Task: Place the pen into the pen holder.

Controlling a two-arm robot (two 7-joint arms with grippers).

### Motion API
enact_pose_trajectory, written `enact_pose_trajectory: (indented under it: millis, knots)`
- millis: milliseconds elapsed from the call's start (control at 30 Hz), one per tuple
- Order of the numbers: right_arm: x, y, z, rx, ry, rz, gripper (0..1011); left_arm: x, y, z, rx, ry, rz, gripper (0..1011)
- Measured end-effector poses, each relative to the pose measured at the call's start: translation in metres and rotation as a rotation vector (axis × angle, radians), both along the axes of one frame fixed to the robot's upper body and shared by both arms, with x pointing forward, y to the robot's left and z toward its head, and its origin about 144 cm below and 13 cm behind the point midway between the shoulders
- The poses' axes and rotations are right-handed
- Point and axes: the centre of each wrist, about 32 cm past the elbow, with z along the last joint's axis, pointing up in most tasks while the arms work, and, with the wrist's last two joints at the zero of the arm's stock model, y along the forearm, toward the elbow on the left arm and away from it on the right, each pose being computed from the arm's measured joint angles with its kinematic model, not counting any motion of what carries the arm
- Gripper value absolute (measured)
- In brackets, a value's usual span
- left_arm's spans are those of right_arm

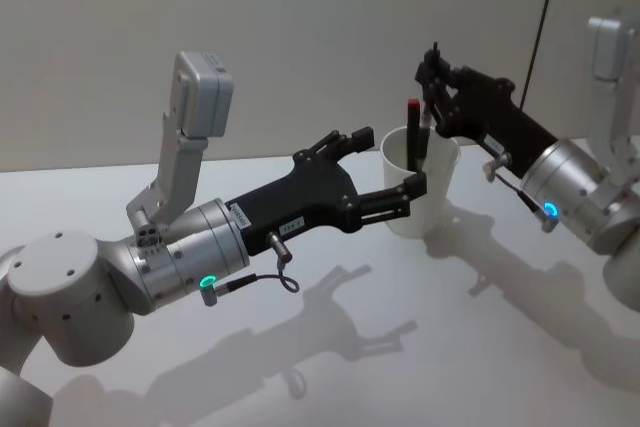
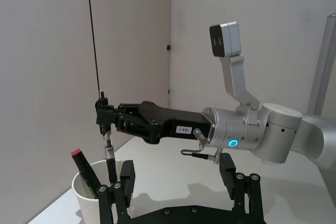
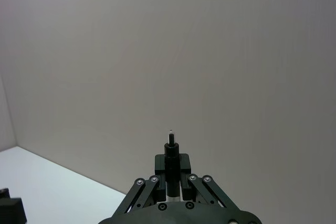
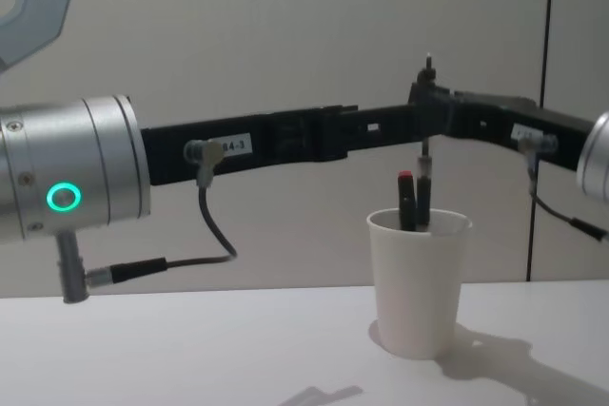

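The pen holder, a white paper cup [image 1: 432,209] [image 4: 419,282] [image 2: 86,199], stands on the white table. A red-capped pen [image 1: 413,129] [image 4: 406,199] [image 2: 83,167] leans inside it. Over the cup, my right gripper [image 1: 432,82] [image 4: 428,106] [image 2: 104,116] [image 3: 170,174] is shut on a black pen [image 1: 425,139] [image 4: 424,187] [image 2: 109,157]. That pen hangs upright with its lower end inside the rim. My left gripper [image 1: 395,159] [image 2: 176,174] is open close beside the cup. One of its fingers [image 1: 410,192] lies in front of the cup wall; whether it touches I cannot tell.
The white table [image 1: 420,347] stretches bare in front of the cup. A plain wall rises close behind it. A thin dark cable [image 1: 545,17] hangs down the wall at the right.
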Motion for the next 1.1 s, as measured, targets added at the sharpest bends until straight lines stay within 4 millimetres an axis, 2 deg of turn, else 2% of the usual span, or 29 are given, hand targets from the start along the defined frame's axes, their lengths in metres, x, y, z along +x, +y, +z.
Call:
enact_pose_trajectory:
  millis: [367,533,567,600,667,733,767,800,833,867,900,967,1000,1033,1100]
  knots:
    - [-0.002,-0.002,-0.011,-0.058,0.007,-0.033,147,0.0,0.0,0.0,0.0,0.0,0.0,1001]
    - [-0.003,-0.003,-0.015,-0.074,0.008,-0.042,260,0.0,0.0,0.0,0.0,0.0,0.0,1001]
    - [-0.003,-0.003,-0.015,-0.078,0.009,-0.044,314,0.0,0.0,0.0,0.0,0.0,0.0,1001]
    - [-0.003,-0.003,-0.016,-0.08,0.009,-0.045,314,0.0,0.0,0.0,0.0,0.0,0.0,1001]
    - [-0.003,-0.003,-0.016,-0.084,0.01,-0.046,412,0.0,0.0,0.0,0.0,0.0,0.0,1001]
    - [-0.003,-0.003,-0.017,-0.088,0.01,-0.048,450,0.0,0.0,0.0,0.0,0.0,0.0,1001]
    - [-0.003,-0.004,-0.017,-0.089,0.01,-0.049,509,0.0,0.0,0.0,0.0,0.0,0.0,1001]
    - [-0.003,-0.004,-0.018,-0.09,0.01,-0.049,509,0.0,0.0,0.0,0.0,0.0,0.0,1001]
    - [-0.003,-0.004,-0.018,-0.092,0.01,-0.05,567,0.0,0.0,0.0,0.0,0.0,0.0,1001]
    - [-0.003,-0.004,-0.018,-0.093,0.01,-0.051,567,0.0,0.0,0.0,0.0,0.0,0.0,1001]
    - [-0.003,-0.004,-0.018,-0.093,0.01,-0.051,625,0.0,0.0,0.0,0.0,0.0,0.0,1001]
    - [-0.003,-0.004,-0.018,-0.095,0.01,-0.052,669,0.0,0.0,0.0,0.0,0.0,0.0,1001]
    - [-0.003,-0.004,-0.019,-0.096,0.011,-0.052,730,0.0,0.0,0.0,0.0,0.0,0.0,1001]
    - [-0.003,-0.004,-0.019,-0.096,0.01,-0.053,730,0.0,0.0,0.0,0.0,0.0,0.0,1001]
    - [-0.003,-0.004,-0.019,-0.098,0.011,-0.053,805,0.0,0.0,0.0,0.0,0.0,0.0,1001]
